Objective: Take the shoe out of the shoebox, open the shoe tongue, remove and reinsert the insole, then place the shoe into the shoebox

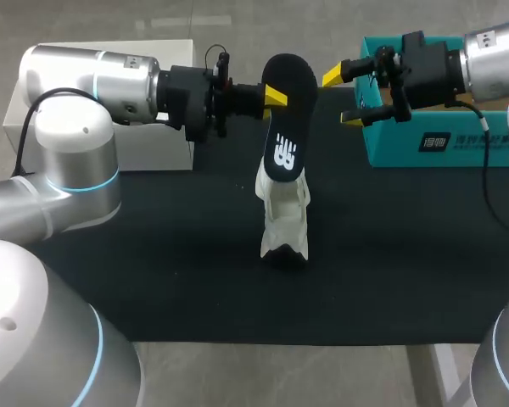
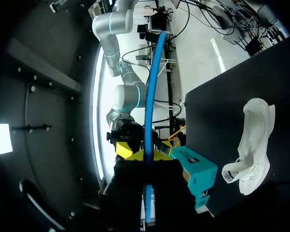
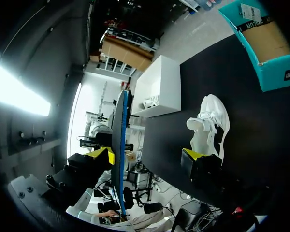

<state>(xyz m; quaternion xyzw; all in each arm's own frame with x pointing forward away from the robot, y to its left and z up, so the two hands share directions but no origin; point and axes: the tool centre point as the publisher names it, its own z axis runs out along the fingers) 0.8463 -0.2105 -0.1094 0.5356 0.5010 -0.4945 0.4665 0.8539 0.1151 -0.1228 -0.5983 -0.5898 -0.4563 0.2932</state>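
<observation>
A black insole (image 1: 287,127) with a white logo is held flat in the air above the white shoe (image 1: 285,216), which lies on the black mat (image 1: 407,254). Its near end is well above the shoe, not touching it. My left gripper (image 1: 273,95) is shut on the insole's far part from the left. In the left wrist view the insole (image 2: 150,96) shows edge-on as a blue line between the yellow tips of that gripper (image 2: 146,154). My right gripper (image 1: 343,97) is open just right of the insole. In the right wrist view the insole (image 3: 120,140) is between the spread fingers of the right gripper (image 3: 150,155), close to one. The teal shoebox (image 1: 424,144) is at the back right.
A white box (image 1: 161,148) stands at the back left behind my left arm. The shoebox (image 3: 261,48) lies open with its brown inside showing. The mat's front half holds nothing but the shoe (image 3: 210,125).
</observation>
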